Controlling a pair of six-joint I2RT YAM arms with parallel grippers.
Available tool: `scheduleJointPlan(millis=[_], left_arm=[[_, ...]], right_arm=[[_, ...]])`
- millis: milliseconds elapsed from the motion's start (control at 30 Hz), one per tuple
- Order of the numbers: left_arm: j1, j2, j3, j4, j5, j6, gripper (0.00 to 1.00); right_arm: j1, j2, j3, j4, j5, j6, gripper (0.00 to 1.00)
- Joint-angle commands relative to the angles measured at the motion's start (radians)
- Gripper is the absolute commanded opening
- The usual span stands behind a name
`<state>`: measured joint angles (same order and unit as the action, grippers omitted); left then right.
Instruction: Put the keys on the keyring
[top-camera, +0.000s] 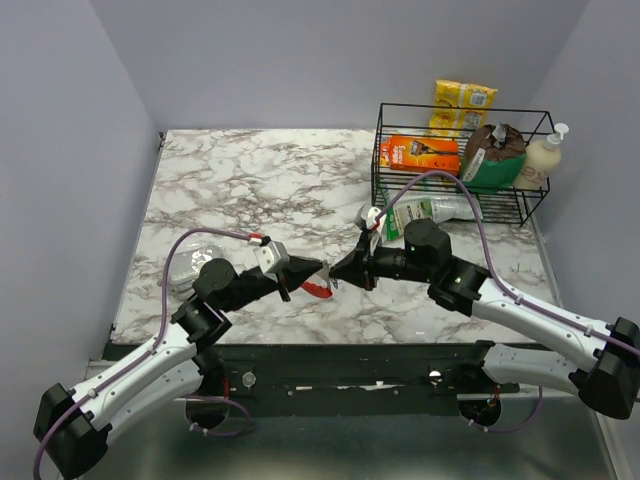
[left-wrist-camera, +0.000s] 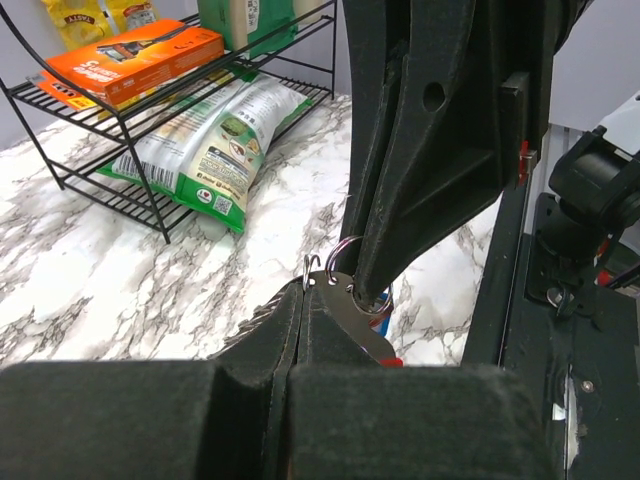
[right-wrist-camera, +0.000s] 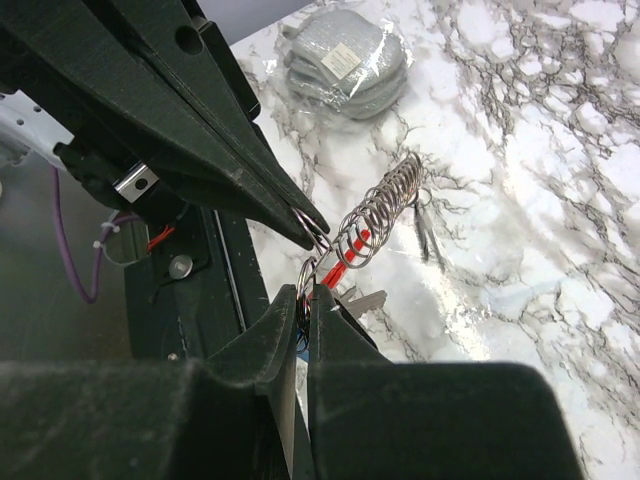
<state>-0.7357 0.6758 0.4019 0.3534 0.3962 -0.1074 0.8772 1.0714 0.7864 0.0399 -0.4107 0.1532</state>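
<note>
Both grippers meet tip to tip above the front middle of the marble table (top-camera: 250, 180), with the key bunch between them. My left gripper (top-camera: 316, 266) (left-wrist-camera: 303, 288) is shut on a small wire ring at the top of a silvery plate (left-wrist-camera: 345, 312). My right gripper (top-camera: 334, 270) (right-wrist-camera: 308, 296) is closed on another thin ring, with a blue key head (left-wrist-camera: 388, 297) just below it. The red keyring (top-camera: 318, 290) (right-wrist-camera: 352, 252) hangs under the tips beside a coil of wire rings (right-wrist-camera: 390, 205). A silvery key blade (right-wrist-camera: 368, 298) juts out beside my right fingers.
A black wire basket (top-camera: 540, 165) at the back right holds an orange box (top-camera: 420, 153), bags and a soap bottle (top-camera: 545, 155). A green-and-white bag (top-camera: 430, 210) (left-wrist-camera: 215, 140) lies on its lower shelf. A clear packet with grey pads (top-camera: 195, 262) (right-wrist-camera: 345, 60) lies at the left.
</note>
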Motion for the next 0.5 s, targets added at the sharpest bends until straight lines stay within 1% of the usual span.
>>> scheduleJointPlan(millis=[0, 233, 267, 333, 367, 433, 467], left_arm=[[-0.002, -0.027, 0.021, -0.037, -0.060, 0.026, 0.00], [-0.002, -0.045, 0.029, -0.083, -0.105, 0.017, 0.00], [-0.002, -0.047, 0.031, -0.091, -0.109, 0.017, 0.01], [-0.002, -0.048, 0.038, -0.116, -0.125, 0.017, 0.08], [-0.002, -0.050, 0.041, -0.125, -0.125, 0.017, 0.17], [-0.002, -0.050, 0.058, -0.155, -0.125, 0.020, 0.30], [-0.002, -0.048, 0.066, -0.168, -0.125, 0.020, 0.42]], right_arm=[[0.006, -0.025, 0.013, 0.008, 0.047, -0.035, 0.04], [0.005, -0.037, 0.031, -0.008, 0.062, -0.073, 0.04], [0.005, -0.041, 0.036, -0.008, 0.058, -0.081, 0.04], [0.005, -0.044, 0.037, -0.011, 0.056, -0.089, 0.04], [0.005, -0.047, 0.039, -0.009, 0.055, -0.098, 0.04], [0.005, -0.048, 0.039, -0.012, 0.050, -0.107, 0.04], [0.005, -0.048, 0.040, -0.014, 0.046, -0.119, 0.03]])
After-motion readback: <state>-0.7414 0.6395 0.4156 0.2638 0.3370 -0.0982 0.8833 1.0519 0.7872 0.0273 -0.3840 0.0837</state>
